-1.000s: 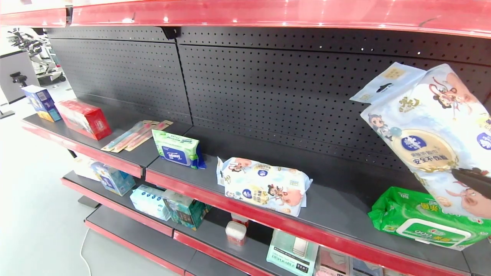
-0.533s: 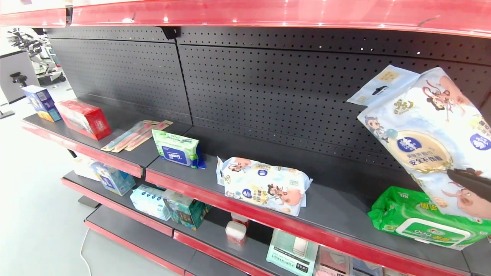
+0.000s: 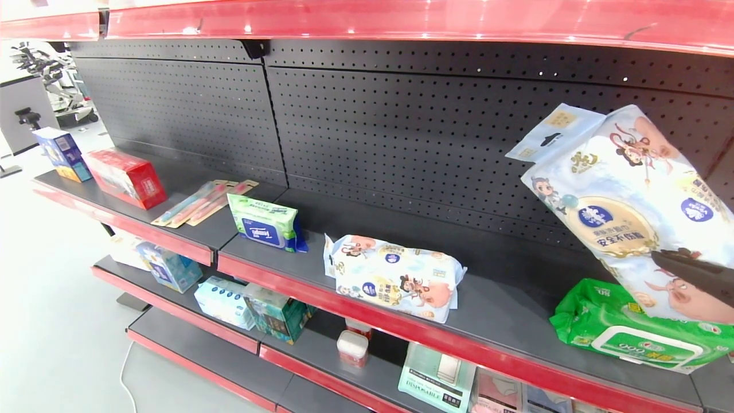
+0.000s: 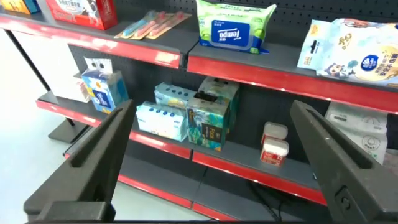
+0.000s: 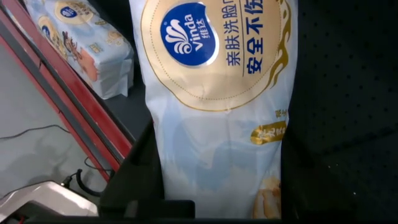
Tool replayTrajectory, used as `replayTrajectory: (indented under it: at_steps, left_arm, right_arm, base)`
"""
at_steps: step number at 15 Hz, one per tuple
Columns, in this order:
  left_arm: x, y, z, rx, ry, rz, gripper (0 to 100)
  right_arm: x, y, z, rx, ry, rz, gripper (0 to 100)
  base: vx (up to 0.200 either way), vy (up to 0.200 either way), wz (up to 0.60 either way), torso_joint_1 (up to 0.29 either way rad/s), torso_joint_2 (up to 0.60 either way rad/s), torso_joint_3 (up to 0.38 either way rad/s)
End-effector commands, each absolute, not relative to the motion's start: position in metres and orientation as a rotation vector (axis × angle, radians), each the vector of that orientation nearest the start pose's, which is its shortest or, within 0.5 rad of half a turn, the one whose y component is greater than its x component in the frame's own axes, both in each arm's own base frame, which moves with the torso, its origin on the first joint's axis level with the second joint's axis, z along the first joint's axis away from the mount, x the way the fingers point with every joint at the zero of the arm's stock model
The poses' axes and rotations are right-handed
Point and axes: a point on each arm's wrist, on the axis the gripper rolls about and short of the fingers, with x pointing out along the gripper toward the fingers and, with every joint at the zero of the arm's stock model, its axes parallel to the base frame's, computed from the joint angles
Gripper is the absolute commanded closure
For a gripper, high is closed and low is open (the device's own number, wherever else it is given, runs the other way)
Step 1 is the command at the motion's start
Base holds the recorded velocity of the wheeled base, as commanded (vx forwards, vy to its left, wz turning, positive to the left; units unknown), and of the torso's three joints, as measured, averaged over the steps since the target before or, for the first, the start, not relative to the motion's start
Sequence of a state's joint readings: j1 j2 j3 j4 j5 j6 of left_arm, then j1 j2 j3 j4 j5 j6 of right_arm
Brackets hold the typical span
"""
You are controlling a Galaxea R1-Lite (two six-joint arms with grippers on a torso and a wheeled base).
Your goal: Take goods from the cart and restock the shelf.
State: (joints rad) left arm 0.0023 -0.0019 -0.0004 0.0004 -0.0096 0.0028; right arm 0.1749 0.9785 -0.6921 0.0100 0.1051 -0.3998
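Note:
A tall pale-blue cartoon-printed tissue pack [image 3: 625, 212] hangs tilted over the right end of the middle shelf [image 3: 504, 292], in front of the black pegboard. My right gripper [image 3: 697, 278] is shut on its lower part. In the right wrist view the pack [image 5: 217, 93] runs between the two dark fingers [image 5: 134, 177]. A matching pack [image 3: 395, 275] lies flat on the same shelf to the left, and shows as the lying pack [image 5: 81, 43] in the right wrist view. My left gripper [image 4: 211, 168] stands open and holds nothing, low in front of the lower shelves.
A green wipes pack [image 3: 636, 327] lies right under the held pack. Further left sit a green-white wipes pack [image 3: 266, 222], toothbrushes [image 3: 203, 201], a red box [image 3: 125, 178] and a blue box [image 3: 60, 152]. Bare shelf lies between the lying pack and the green pack. Lower shelves hold boxes [image 4: 211, 118].
My right gripper has carried the held pack a little to the left along the shelf. Nothing else moved.

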Motion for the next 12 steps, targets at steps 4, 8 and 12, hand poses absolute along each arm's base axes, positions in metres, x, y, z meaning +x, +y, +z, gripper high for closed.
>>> replayTrajectory:
  at_steps: [4,8,12]
  left_arm:
    - [-0.023,0.0,0.075,0.003,0.0,-0.006,0]
    - [-0.023,0.0,0.075,0.003,0.0,-0.006,0]
    - [-0.023,0.0,0.075,0.003,0.0,-0.006,0]
  right_arm:
    - [0.168,0.046,0.225,-0.418,0.274,0.421,100]
    - [0.202,0.063,0.212,-0.415,0.258,0.456,100]
    - [0.207,0.073,0.197,-0.377,0.31,0.493,100]
  base:
    - [0.0,0.0,0.0,0.0,0.0,0.0]
    - [0.0,0.0,0.0,0.0,0.0,0.0]
    - [0.0,0.0,0.0,0.0,0.0,0.0]
